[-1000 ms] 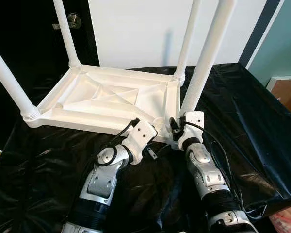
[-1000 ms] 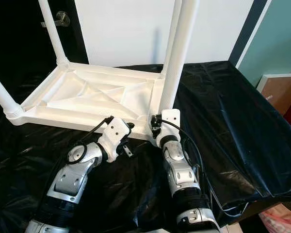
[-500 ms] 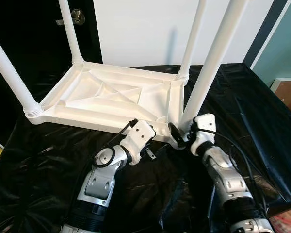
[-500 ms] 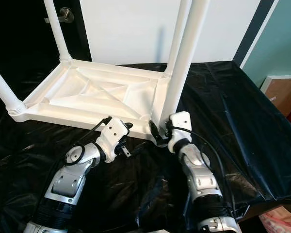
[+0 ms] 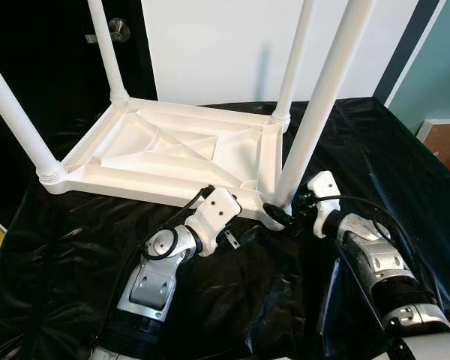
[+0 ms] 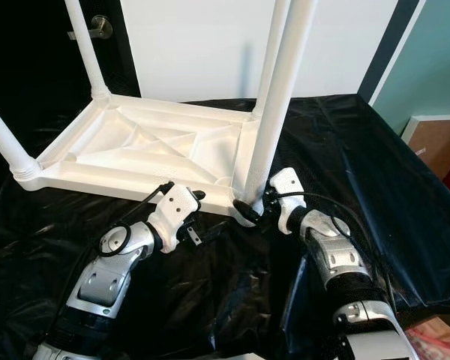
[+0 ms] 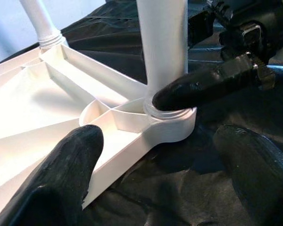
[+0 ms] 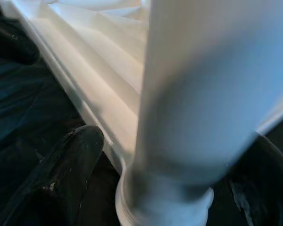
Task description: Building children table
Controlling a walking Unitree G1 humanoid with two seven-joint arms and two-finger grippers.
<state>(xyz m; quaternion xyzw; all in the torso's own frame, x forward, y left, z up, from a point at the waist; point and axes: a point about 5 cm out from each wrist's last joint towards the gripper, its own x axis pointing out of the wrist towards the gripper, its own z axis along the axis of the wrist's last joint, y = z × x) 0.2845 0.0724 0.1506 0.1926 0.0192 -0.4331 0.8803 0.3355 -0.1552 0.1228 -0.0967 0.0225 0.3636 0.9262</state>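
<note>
Straddling the near-right white plastic leg of the upturned white plastic children's table, right gripper fingers apparently unclenched; left gripper spread.

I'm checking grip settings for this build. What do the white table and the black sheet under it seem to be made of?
The upturned table looks like moulded plastic with a smooth, slightly glossy white finish: its underside shows thin cast ribs, and the near leg sits in a ridged, possibly threaded collar. The black sheet looks like thin plastic film, glossy and creased, though coated fabric can't be ruled out.
</note>
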